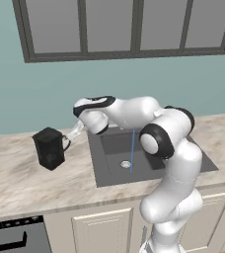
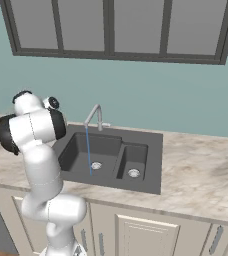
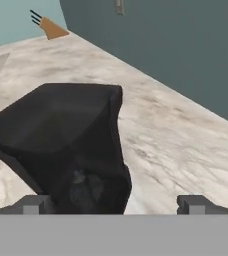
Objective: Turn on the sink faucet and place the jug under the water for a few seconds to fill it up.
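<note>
The black faceted jug [image 1: 49,148] stands upright on the marble counter left of the sink [image 1: 109,173]. My gripper [image 1: 75,131] hovers just right of it by its looped handle, jaws open and holding nothing. In the hand view the jug [image 3: 71,145] looms close, its right part lying between my open gripper [image 3: 113,205] fingertips [image 3: 33,204]. The sink faucet [image 2: 96,116] arches over the left basin [image 2: 76,150], and the water [image 2: 88,150] falls as a thin blue stream to the drain. The water [image 1: 132,150] also runs down behind my forearm.
A second, smaller basin [image 2: 133,162] lies right of the first. A knife block [image 3: 51,27] stands far along the counter by the wall. A stove [image 1: 16,237] sits at the lower left. Bare marble counter [image 2: 201,170] stretches right of the sink.
</note>
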You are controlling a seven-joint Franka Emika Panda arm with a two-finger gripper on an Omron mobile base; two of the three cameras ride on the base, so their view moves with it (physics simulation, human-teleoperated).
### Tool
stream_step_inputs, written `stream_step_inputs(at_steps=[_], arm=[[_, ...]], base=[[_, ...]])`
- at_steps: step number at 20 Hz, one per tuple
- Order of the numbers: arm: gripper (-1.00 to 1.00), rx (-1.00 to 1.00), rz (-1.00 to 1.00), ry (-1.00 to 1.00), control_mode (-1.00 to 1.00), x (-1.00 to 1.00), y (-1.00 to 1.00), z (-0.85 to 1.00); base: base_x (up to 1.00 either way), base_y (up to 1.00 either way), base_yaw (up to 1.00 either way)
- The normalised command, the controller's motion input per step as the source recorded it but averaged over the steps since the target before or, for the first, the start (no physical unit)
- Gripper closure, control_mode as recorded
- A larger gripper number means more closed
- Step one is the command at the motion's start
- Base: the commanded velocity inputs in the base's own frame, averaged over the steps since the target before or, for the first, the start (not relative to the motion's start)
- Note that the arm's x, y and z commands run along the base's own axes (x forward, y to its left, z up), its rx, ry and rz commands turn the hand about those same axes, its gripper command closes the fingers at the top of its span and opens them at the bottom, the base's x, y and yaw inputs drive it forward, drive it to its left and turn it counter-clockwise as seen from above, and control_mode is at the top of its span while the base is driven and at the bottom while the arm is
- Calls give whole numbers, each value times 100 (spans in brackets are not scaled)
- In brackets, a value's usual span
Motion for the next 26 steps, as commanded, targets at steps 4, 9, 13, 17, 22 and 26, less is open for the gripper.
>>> stream_step_inputs(at_steps=[4, 9, 13, 17, 22, 26], arm=[[-100, -3, 5, 3, -100, 0, 36, -18], [-100, -5, 9, 0, -100, -13, 34, -21], [100, -5, 8, 0, -100, -1, 39, -24], [100, -3, 7, 3, -100, 0, 35, -22], [100, -3, 8, 5, -100, 0, 29, -32], [100, -3, 8, 8, -100, 0, 32, -40]], base=[[0, 0, 0], [0, 0, 0], [0, 0, 0], [0, 0, 0], [0, 0, 0], [0, 0, 0]])
